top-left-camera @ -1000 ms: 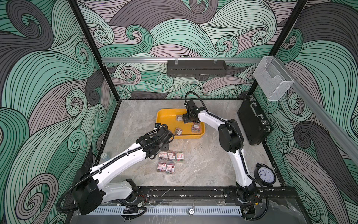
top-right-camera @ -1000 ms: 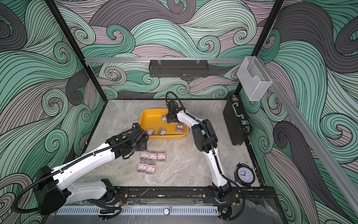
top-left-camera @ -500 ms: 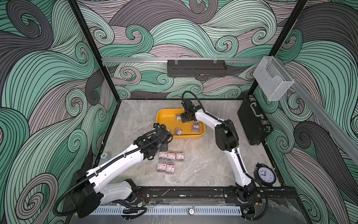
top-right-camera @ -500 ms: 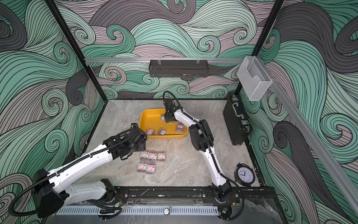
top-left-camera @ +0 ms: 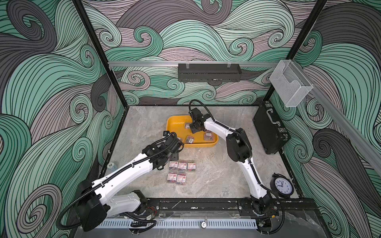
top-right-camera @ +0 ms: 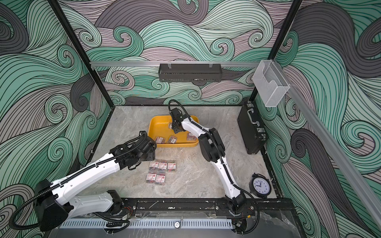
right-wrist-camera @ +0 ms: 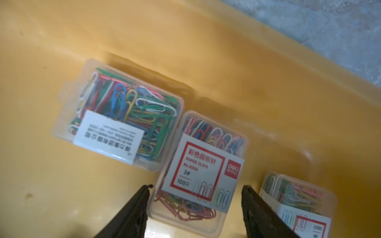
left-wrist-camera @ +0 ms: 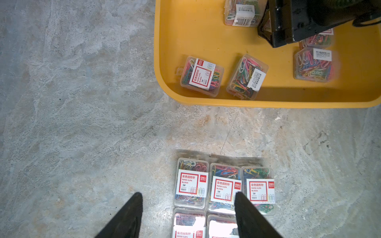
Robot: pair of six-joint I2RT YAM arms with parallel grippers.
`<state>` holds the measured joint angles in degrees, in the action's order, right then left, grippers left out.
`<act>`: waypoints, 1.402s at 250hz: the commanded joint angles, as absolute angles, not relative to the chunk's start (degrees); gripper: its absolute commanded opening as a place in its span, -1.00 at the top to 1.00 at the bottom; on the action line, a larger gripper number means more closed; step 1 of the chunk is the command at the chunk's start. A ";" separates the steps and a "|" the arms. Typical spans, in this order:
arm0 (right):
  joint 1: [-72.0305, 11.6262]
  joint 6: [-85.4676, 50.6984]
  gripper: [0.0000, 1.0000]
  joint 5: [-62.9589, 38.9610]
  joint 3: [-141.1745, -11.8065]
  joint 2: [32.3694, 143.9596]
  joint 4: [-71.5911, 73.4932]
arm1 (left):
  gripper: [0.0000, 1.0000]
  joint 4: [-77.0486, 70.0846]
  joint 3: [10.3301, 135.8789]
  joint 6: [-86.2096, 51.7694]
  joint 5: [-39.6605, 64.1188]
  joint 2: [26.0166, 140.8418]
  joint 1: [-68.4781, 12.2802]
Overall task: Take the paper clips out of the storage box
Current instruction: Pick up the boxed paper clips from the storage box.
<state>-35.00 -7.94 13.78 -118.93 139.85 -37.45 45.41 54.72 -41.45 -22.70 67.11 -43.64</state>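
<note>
Okay, I'm watching the left gripper (left-wrist-camera: 187,193) hovering over the marble table (left-wrist-camera: 72,103), its fingers (left-wrist-camera: 132,214) spread wide and holding nothing. Five boxes of paper clips (top-left-camera: 181,171) are lying in two tidy rows on the table, just in front of the yellow storage box (top-left-camera: 175,125). Over in the tray, the right gripper (right-wrist-camera: 196,186) is reaching down with its fingers (right-wrist-camera: 132,212) straddling a labelled box (right-wrist-camera: 198,171), one finger close at each side. I cannot tell whether they are pinching it. More clip boxes are sitting loose on the tray floor, three near the front rim (left-wrist-camera: 201,76) (left-wrist-camera: 246,77) and one at each side of the straddled one.
</note>
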 commanded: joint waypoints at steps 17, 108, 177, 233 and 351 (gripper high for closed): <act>-34.35 -10.46 -0.43 16.02 -120.22 141.15 -39.67 | -0.38 47.46 55.21 -41.39 -23.55 65.67 -43.32; -32.66 -13.04 -0.35 11.01 -123.81 143.09 -39.73 | -0.38 47.38 55.24 -41.40 -23.27 65.57 -43.31; -32.02 -14.72 -0.28 8.85 -125.88 145.17 -40.03 | -0.38 47.36 55.54 -40.61 -23.02 66.22 -43.30; -31.82 -14.46 -0.14 7.71 -126.38 145.00 -40.36 | -0.38 47.21 55.94 -40.10 -22.94 66.61 -43.30; -32.54 -12.37 -0.04 10.23 -119.44 134.53 -40.28 | -0.38 45.62 56.52 -39.52 -21.67 68.03 -43.28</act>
<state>-32.18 -13.52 8.73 -121.38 140.99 -39.55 45.21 54.74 -40.29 -21.98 67.79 -43.64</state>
